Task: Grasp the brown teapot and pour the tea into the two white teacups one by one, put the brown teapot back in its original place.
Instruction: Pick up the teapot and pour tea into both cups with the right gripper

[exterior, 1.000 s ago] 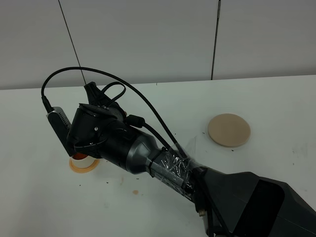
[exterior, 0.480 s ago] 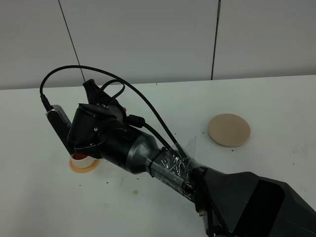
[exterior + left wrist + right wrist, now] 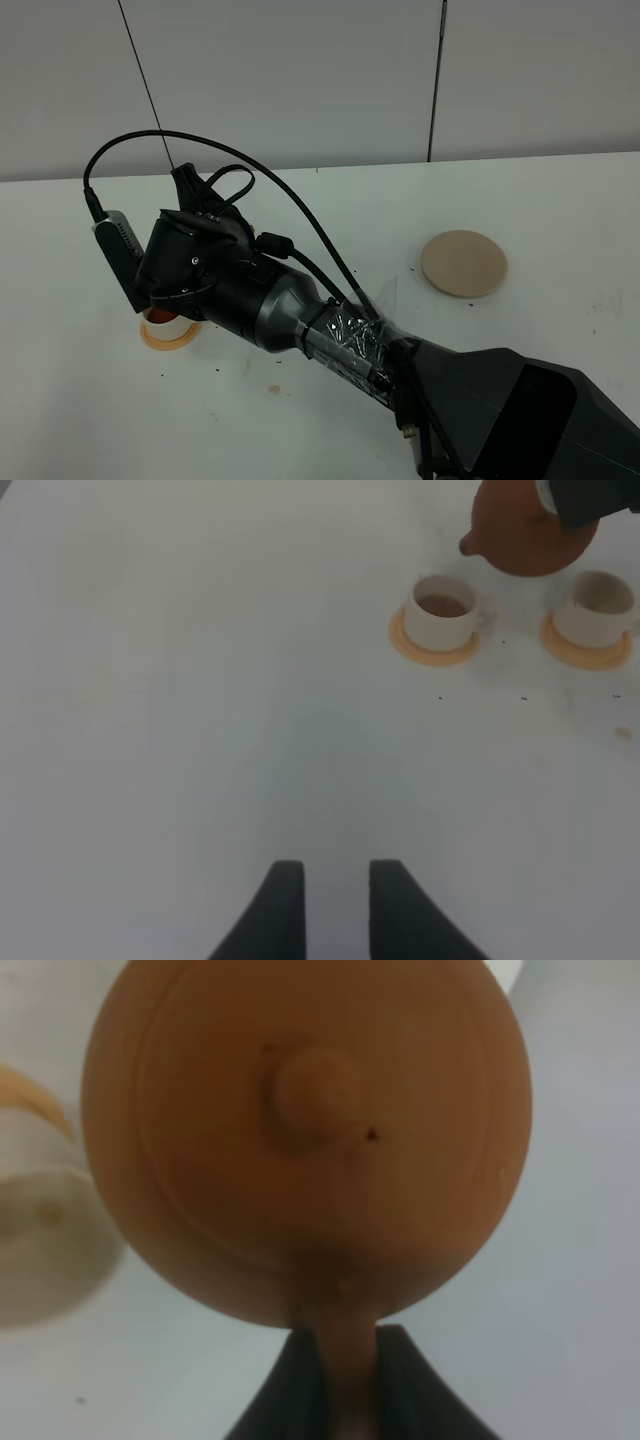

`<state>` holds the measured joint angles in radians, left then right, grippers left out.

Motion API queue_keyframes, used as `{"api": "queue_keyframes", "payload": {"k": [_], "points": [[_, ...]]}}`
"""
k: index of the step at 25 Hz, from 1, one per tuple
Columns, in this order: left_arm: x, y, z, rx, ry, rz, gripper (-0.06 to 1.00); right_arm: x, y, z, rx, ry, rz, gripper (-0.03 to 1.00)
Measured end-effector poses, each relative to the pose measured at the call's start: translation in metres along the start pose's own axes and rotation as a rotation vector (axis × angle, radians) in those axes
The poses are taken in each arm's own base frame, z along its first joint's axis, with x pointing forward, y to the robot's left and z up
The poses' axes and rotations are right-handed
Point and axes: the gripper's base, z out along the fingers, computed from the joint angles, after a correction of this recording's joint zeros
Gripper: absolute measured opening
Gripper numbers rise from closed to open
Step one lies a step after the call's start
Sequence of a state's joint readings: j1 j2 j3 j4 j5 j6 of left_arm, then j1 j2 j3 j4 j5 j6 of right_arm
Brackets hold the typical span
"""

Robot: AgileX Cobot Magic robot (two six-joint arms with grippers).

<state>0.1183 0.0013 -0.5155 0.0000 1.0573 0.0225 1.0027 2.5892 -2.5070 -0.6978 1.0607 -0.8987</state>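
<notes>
White surface (image 3: 560,200) is backed by pale grey wall panels (image 3: 300,80) w/ thin dark seams. Much of the high view is taken up by the black right arm (image 3: 290,310), which is stretched across to the left part of the surface.

Right jaws are clamped on the loop handle (image 3: 347,1380) of the brown teapot (image 3: 300,1140). The handle is pinched btwn the two dark tips, w/ the pot body directly ahead of them and the lid knob (image 3: 315,1085) turned toward the wrist cam. Tilt of the pot can't be judged. In the high view the pot is hidden under the wrist.

Left jaws are held apart w/ a plain gap; only surface is seen btwn them. Well ahead of them and off to one side, two cups are found side by side. The first white teacup (image 3: 440,628) is set on an orange coaster (image 3: 420,652) and dark tea (image 3: 443,605) is seen inside. The second white teacup (image 3: 595,625) is set on its own coaster (image 3: 590,660); its contents can't be made out. The teapot is held just beyond and btwn the two, spout (image 3: 467,546) toward the first cup.

The original place, a beige disc (image 3: 463,263), lies well apart from the right jaws, on the other side of the arm.
</notes>
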Motion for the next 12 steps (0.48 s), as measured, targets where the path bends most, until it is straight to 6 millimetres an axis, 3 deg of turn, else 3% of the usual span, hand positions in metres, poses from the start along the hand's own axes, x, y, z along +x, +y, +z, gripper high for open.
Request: {"api": "queue_keyframes", "payload": {"k": [12], "points": [[0.0,0.0,0.0,0.0,0.0,-0.003,0.23,0.0012,0.0065,-0.0001,-0.103,-0.046,0.049,0.09]]}}
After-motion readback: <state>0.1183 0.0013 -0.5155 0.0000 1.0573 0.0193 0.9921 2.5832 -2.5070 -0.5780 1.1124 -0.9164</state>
